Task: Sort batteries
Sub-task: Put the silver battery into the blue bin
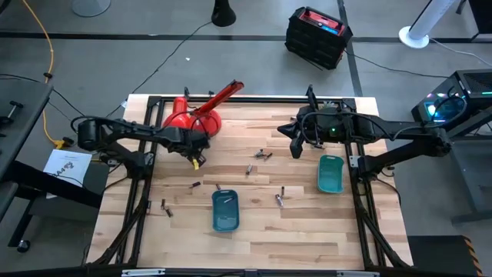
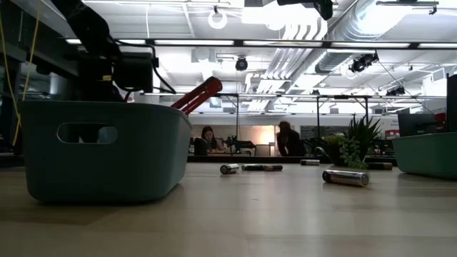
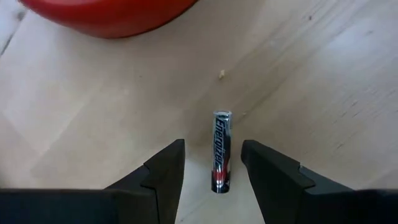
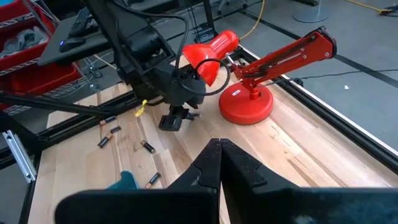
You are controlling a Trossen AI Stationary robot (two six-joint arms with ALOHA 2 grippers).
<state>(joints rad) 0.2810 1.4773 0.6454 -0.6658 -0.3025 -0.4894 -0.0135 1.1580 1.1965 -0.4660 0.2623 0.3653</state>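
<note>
Several small batteries lie scattered on the wooden table, among them one pair (image 1: 264,155) and others (image 1: 280,200). One black-and-silver battery (image 3: 221,149) lies flat on the table between the fingers of my left gripper (image 3: 213,165). That gripper is open, pointing down, with one finger on each side of the battery and apart from it. It stands just near of the red lamp base (image 1: 192,120). My right gripper (image 1: 296,146) is shut and empty above the table's far right part (image 4: 221,158).
One teal tray (image 1: 225,211) stands near the table's front middle, another (image 1: 330,174) at the right. A red desk lamp (image 4: 249,102) stands at the far left. Batteries (image 2: 346,177) lie between the trays. People sit in the room beyond the table.
</note>
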